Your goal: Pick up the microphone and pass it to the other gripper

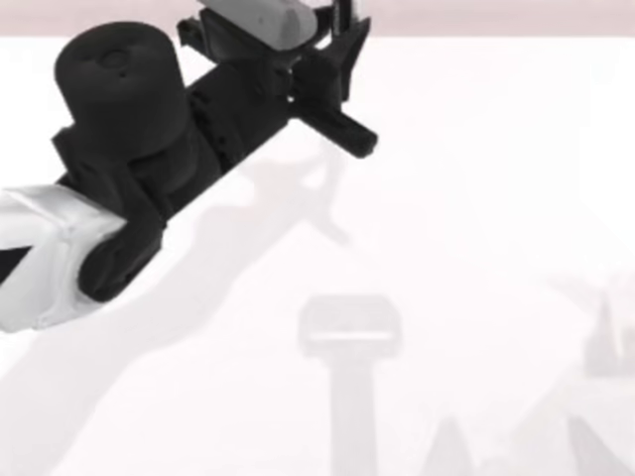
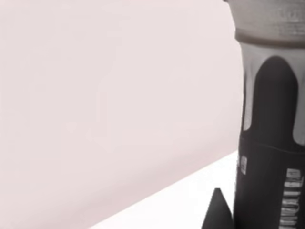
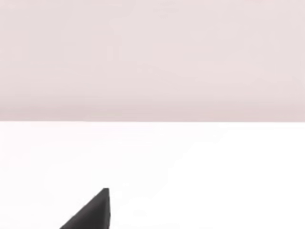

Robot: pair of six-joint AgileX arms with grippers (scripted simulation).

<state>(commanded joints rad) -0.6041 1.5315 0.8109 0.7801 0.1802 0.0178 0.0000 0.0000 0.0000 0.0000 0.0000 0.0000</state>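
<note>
The bench [image 1: 476, 198] is white and bare, with a pale pink wall behind it. Our left arm reaches from the left side up toward the far edge of the bench, and our left tool [image 1: 337, 59] sits high up near that far edge. The microphone [image 2: 269, 143] is in our left tool. In the left wrist view it stands very close, with its black handle low, its silver-grey mesh head up at the top, and one black pointed finger [image 2: 217, 212] of the tool right beside the handle. In the top view only a thin dark bit of the microphone [image 1: 343, 15] shows at the far edge, next to the left tool. Our right tool is not in the top view; the right wrist view shows just one black finger tip [image 3: 93, 212] over the bench, so we cannot tell if it is wide or narrow.
</note>
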